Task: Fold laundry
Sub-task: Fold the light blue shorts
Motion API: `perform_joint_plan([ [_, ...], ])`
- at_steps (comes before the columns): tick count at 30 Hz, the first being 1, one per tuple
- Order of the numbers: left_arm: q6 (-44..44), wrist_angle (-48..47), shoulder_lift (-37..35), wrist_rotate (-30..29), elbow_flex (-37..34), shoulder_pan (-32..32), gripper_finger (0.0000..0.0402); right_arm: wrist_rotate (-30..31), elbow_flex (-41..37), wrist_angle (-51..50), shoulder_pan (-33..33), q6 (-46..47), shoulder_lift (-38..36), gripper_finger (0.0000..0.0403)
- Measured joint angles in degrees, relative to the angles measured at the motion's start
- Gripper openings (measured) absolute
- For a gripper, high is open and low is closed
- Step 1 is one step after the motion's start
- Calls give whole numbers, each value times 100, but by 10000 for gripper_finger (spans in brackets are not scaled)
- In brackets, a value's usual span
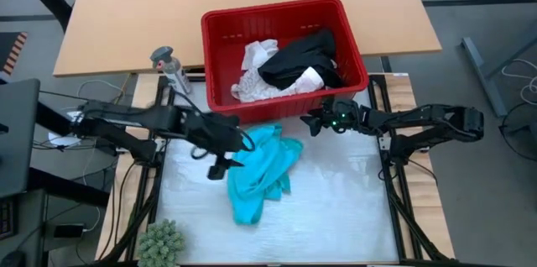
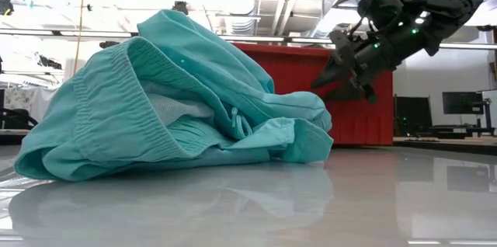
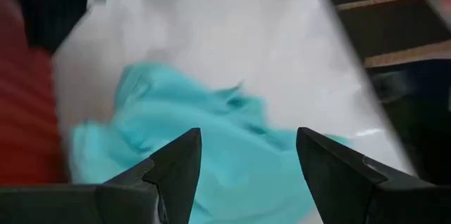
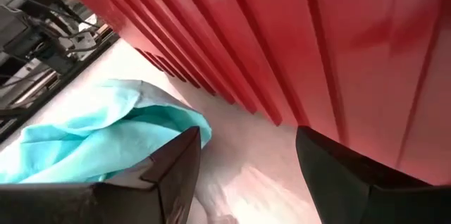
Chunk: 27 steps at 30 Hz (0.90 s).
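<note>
A teal garment (image 1: 260,170) lies crumpled in a heap on the white table top (image 1: 336,208); the low view shows it bunched high (image 2: 178,99). My left gripper (image 1: 220,166) hangs open above the heap's left edge, the teal cloth (image 3: 211,132) below and beyond its fingers. My right gripper (image 1: 312,122) stands open in the air just in front of the red basket's near wall (image 4: 296,34), to the right of the teal garment (image 4: 91,132). A black garment (image 1: 298,57) and white cloth (image 1: 256,70) lie inside the basket.
The red basket (image 1: 220,23) stands at the table's far edge. A green fuzzy plant (image 1: 159,242) sits at the near left corner. A spray bottle stands left of the basket. Black frame rails (image 1: 394,183) run along both sides. White table top shows near and right of the heap.
</note>
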Motion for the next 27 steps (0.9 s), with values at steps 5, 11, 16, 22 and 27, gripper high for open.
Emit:
perform_joint_plan([
  [5, -53, 780, -2, -1246, -1239, 29, 220, -140, 4, 27, 7, 0, 0, 260],
  [11, 527, 1405, -4, -2711, -2065, 331, 220, -155, 4, 23, 7, 0, 0, 260],
  [16, 919, 1605, -6, -2955, -2279, 932, 220, -170, 4, 25, 43, 2, 0, 260],
  [22, 1217, 2011, -23, -2872, -2467, 1799, 220, -174, 6, 22, 160, 2, 0, 260],
  [27, 1274, 2411, -23, -2741, -2472, 2183, 220, -131, 6, 19, 132, -47, 0, 260],
])
